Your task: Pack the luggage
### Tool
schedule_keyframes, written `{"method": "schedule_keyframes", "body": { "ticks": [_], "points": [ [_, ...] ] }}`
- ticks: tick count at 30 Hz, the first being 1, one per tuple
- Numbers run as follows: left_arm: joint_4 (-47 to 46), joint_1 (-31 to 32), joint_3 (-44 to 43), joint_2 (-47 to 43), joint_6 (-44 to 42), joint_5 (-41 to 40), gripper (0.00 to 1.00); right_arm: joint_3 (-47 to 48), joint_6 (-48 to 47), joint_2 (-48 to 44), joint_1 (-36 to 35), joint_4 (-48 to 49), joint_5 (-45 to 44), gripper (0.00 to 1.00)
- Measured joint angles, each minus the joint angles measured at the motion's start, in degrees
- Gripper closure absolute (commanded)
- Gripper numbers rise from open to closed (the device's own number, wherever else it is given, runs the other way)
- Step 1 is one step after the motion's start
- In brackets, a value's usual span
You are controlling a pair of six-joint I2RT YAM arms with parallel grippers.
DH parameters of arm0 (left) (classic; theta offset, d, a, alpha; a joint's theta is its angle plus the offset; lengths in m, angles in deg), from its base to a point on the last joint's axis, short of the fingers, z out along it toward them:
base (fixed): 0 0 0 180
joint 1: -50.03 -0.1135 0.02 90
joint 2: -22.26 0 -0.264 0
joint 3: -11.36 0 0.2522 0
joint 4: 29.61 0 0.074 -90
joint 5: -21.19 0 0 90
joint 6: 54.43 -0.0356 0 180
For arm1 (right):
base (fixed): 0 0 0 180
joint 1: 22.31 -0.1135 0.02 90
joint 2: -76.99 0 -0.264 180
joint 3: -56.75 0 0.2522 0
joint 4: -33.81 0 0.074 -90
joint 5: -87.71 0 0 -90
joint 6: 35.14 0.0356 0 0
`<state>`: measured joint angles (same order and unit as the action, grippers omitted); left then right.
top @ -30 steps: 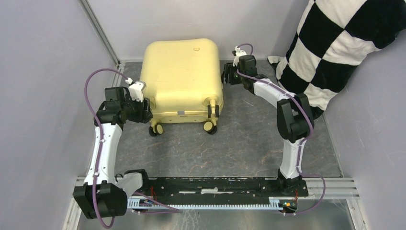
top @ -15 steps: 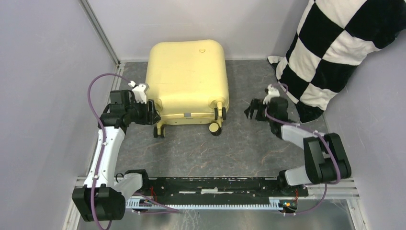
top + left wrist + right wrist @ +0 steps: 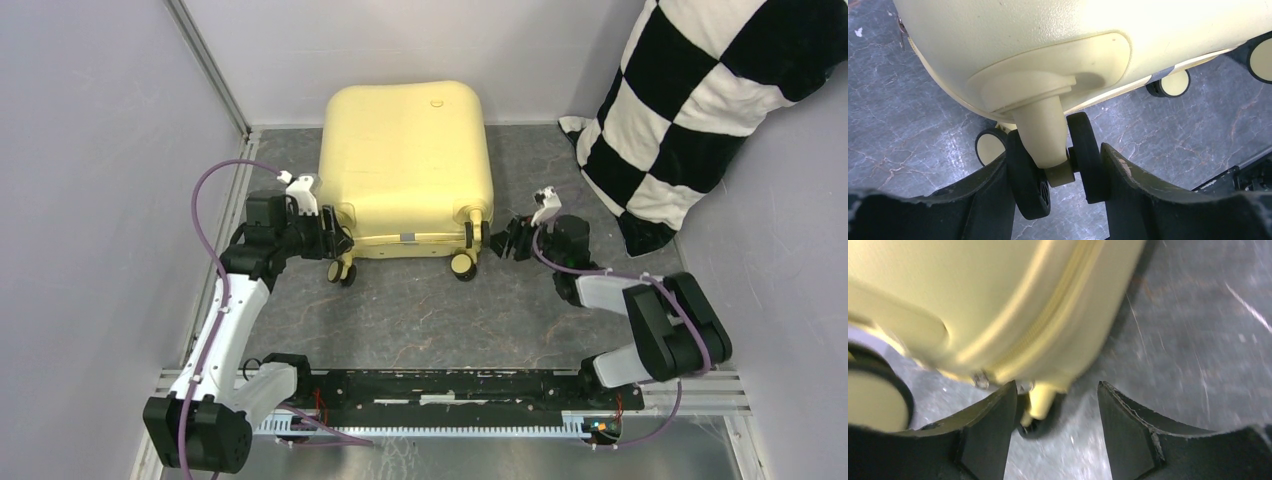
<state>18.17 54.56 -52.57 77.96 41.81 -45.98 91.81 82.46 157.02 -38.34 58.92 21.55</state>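
The pale-yellow luggage (image 3: 405,160) lies closed and flat on the grey floor, its caster wheels toward me. My left gripper (image 3: 335,237) is at its near left corner, shut on a twin black caster wheel (image 3: 1088,155). In the left wrist view a finger presses each outer side of the wheel pair, under the luggage shell (image 3: 1048,40). My right gripper (image 3: 503,242) stands open just right of the near right caster (image 3: 463,264). In the blurred right wrist view a caster stem (image 3: 1040,407) sits by the left finger (image 3: 993,425), with bare floor across to the other finger.
A black-and-white checkered pillow (image 3: 700,110) leans in the back right corner. Lilac walls close in the left, back and right sides. The arms' black base rail (image 3: 450,385) runs along the near edge.
The luggage has slid right with my left gripper holding its wheel. My right arm swung from the luggage's far right side down to its near right corner.
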Motion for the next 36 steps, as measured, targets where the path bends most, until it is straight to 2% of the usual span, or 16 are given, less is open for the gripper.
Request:
{"method": "schedule_keyframes", "body": {
  "ticks": [4, 10, 16, 21, 25, 28, 33, 36],
  "points": [
    [-1.0, 0.5, 0.1, -0.1, 1.2, -1.4, 0.98, 6.8, 2.4, 6.3, 0.4, 2.2, 4.7, 0.35],
    [-2.4, 0.4, 0.2, -0.3, 2.0, -5.5, 0.98, 19.2, 3.3, 15.8, 0.6, -2.1, 7.2, 0.35],
    [-1.2, 0.4, 0.2, -1.4, 2.9, -6.2, 0.98, 23.4, -1.5, 16.6, 0.2, -8.5, 4.4, 0.3],
    [-0.4, 0.5, 0.2, -1.5, 2.9, -5.7, 0.98, 16.2, -6.0, 9.7, 2.1, -10.2, -2.6, 0.31],
    [-0.3, 0.5, 0.2, -1.5, 2.9, -5.3, 0.98, 3.8, -7.3, 2.6, 4.0, -3.6, -3.3, 0.35],
    [-0.2, 0.5, 0.2, -1.4, 2.9, -5.1, 0.98, -1.9, -7.4, 1.6, 4.0, 2.9, -0.5, 0.4],
    [-0.2, 0.5, 0.2, -1.0, 3.5, -4.4, 0.98, -3.9, -7.5, 1.6, 1.7, 15.9, 3.4, 0.4],
    [-0.1, 0.5, 0.1, -0.4, 4.6, -3.1, 0.98, -2.2, -8.5, 2.5, -0.8, 19.6, 3.5, 0.41]
  ]
}}
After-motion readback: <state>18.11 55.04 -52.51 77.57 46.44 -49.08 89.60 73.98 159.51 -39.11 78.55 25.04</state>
